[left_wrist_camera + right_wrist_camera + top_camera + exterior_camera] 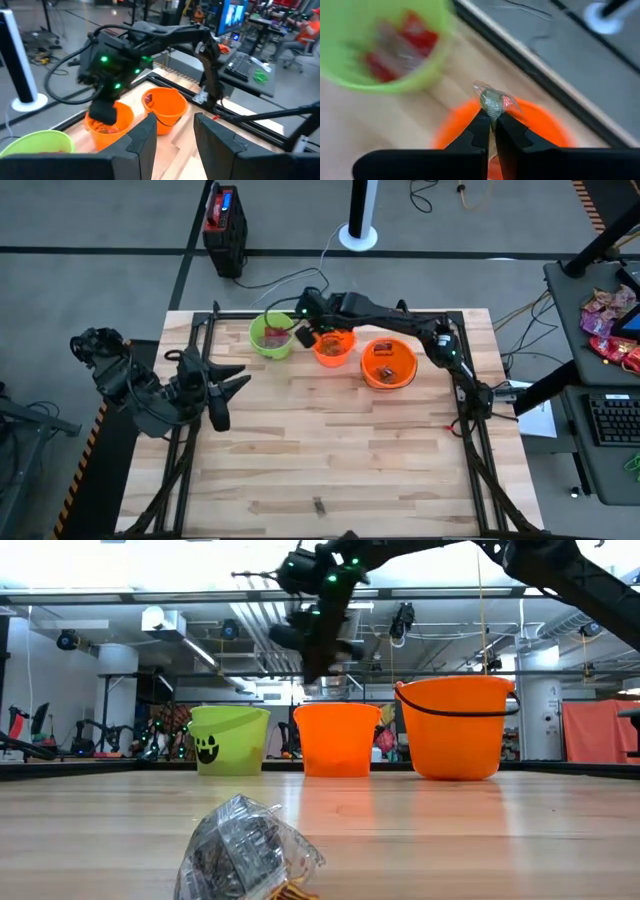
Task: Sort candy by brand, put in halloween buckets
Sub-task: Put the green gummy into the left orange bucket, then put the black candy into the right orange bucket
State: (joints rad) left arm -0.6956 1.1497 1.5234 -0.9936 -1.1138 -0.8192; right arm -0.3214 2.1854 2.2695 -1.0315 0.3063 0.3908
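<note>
Overhead: right gripper (pixel 308 330) between green bucket (pixel 271 337) and middle orange bucket (pixel 334 347); left gripper (pixel 232 388) partly open. Low: stray candy (pixel 250 850) alone, far from both. Right wrist: fingers (pixel 479 131) pinch small wrapped candy (pixel 493 101) above orange bucket (pixel 540 122).

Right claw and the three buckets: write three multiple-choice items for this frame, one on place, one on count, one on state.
1. Where is the right claw?
A. above the middle orange bucket
B. above the green bucket
C. resting on the table

2. How many buckets stand along the table's far edge?
A. two
B. three
C. four

3. What is the right claw doing?
A. open and empty
B. shut on a wrapped candy
C. gripping a bucket rim

Answers: 1 A, the right wrist view shows orange directly beneath the claw; 2 B, green, orange and the wider orange bucket; 3 B, the wrapper sticks out between its tips.
</note>
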